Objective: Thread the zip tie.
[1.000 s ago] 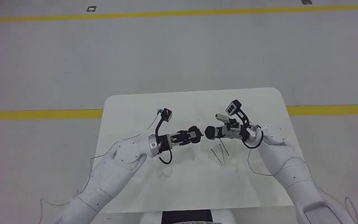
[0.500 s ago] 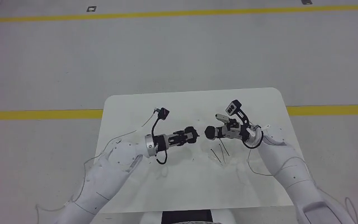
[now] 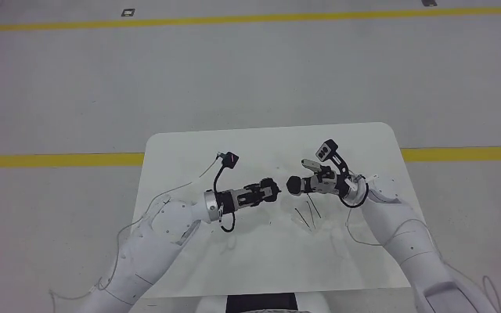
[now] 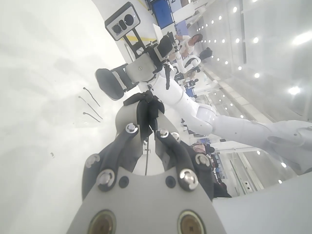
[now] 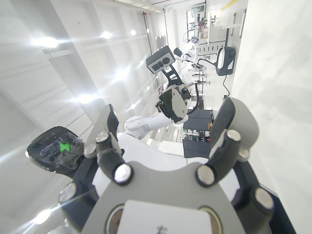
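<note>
- The zip tie (image 4: pixel 146 152) shows as a thin black strand pinched in the left end effector (image 4: pixel 146 103), whose fingers are pressed together on it. I judge it to be held, though its front end is hidden behind the pads.
- Its long axis follows the left end effector's own line, running from the fingertips back toward the wrist.
- The right end effector (image 5: pixel 168 120) faces the left end effector tip to tip, near but apart. Its fingers are spread wide with nothing between them.
- The coming move probably turns on keeping that strand's axis lined up with the open gap opposite. The left arm has the tie, and the right is the free one.
- Three loose zip ties (image 3: pixel 307 211) lie roughly parallel on the tabletop (image 3: pixel 196 156), off the left end effector's tip and a little toward the robot.
</note>
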### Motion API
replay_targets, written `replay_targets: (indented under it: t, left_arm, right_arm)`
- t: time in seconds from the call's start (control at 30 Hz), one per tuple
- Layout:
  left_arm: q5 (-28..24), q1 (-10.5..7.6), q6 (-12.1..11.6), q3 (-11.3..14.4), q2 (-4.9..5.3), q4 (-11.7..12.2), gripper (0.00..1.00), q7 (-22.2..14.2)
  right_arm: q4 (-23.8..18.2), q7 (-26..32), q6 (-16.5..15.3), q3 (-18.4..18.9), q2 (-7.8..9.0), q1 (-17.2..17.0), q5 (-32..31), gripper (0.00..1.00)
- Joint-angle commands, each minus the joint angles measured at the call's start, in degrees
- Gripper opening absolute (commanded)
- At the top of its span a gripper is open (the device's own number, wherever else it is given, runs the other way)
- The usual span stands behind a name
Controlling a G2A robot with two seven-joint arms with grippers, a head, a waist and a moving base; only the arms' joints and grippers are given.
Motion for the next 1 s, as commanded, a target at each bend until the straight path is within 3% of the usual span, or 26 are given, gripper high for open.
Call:
replay_targets:
  t: [0.0, 0.2, 0.43, 0.6, 0.97]
  left_arm:
    - [0.0, 0.0, 0.0, 0.0, 0.0, 0.0, 0.0, 0.0]
    - [1.5, -0.22, 0.0, 0.1, 0.14, -0.2, 0.0, 1.2]
    - [12.7, -0.48, 0.0, 0.3, 0.9, -3.2, 0.0, 4.4]
    - [19.9, -0.72, 0.0, 2.5, 1.84, -4.7, 0.0, 7.9]
    - [19.2, -2.43, 0.0, 6.6, 4.35, -4.5, 0.0, 12.9]
  right_arm:
    - [0.0, 0.0, 0.0, 0.0, 0.0, 0.0, 0.0, 1.0]
    - [0.0, 0.0, 0.0, 0.0, 0.0, 0.0, 0.0, 1.0]
    - [0.0, 0.0, 0.0, 0.0, 0.0, 0.0, 0.0, 1.0]
    - [0.0, 0.0, 0.0, 0.0, 0.0, 0.0, 0.0, 1.0]
    - [0.0, 0.0, 0.0, 0.0, 0.0, 0.0, 0.0, 1.0]
